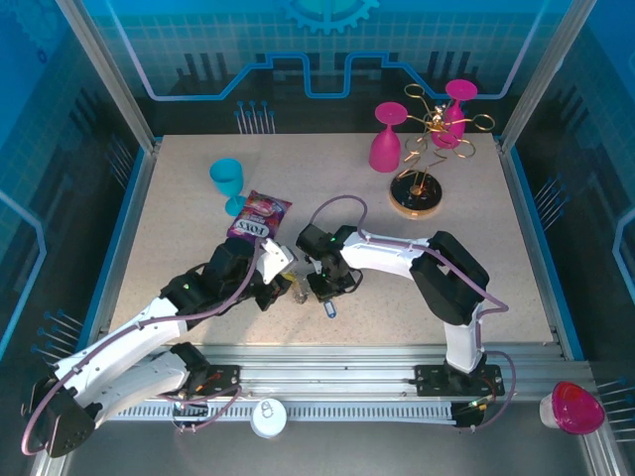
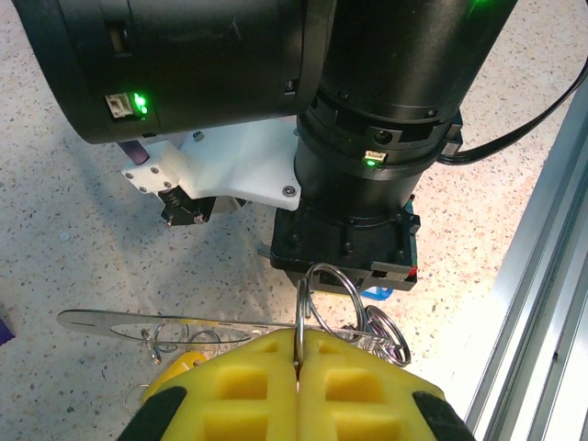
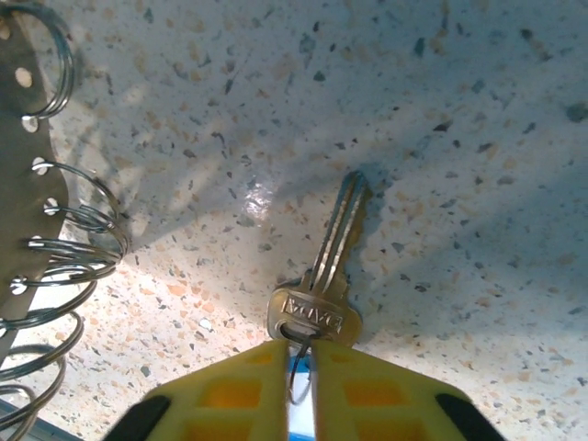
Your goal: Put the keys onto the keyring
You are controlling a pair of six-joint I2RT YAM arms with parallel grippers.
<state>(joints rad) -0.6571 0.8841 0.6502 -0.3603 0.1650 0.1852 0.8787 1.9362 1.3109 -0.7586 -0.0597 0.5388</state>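
left gripper (image 2: 299, 367): pads pinched shut on one upright wire loop of the keyring (image 2: 323, 280); the loop stands out of the pad seam towards 12 o'clock.
right gripper (image 3: 299, 372): jaws closed on the head end of the silver key (image 3: 323, 276), clamped at the small ring through its bow.
key axis: in the right wrist view the blade runs straight out from the jaws, towards about 1 o'clock, low over the table (image 3: 459, 110); can't tell whether it touches.
keyring from key: at 9 o'clock in that view, a flat metal strip fringed with split loops, near the key but apart from it.
key relation: the key's hole has to meet the loop the left pads hold. From above, the two grippers sit nearly nose to nose, left at 9 o'clock of right.
nearer arm: the right one has the key, so my guess is it carries while the left just presents the loop.
blue tag (image 1: 329, 309): hangs just below the right gripper, at 6 o'clock of it.
risk: thin wire and small hole, so misalignment looks likely.
surface: speckled beige top, hard and flat, with a metal rail at the near edge.
room: snack bag (image 1: 259, 216) and teal cup (image 1: 227, 180) at 11 o'clock; pink goblets (image 1: 387, 139) and gold rack (image 1: 422, 188) at 1 o'clock; blue panel walls.
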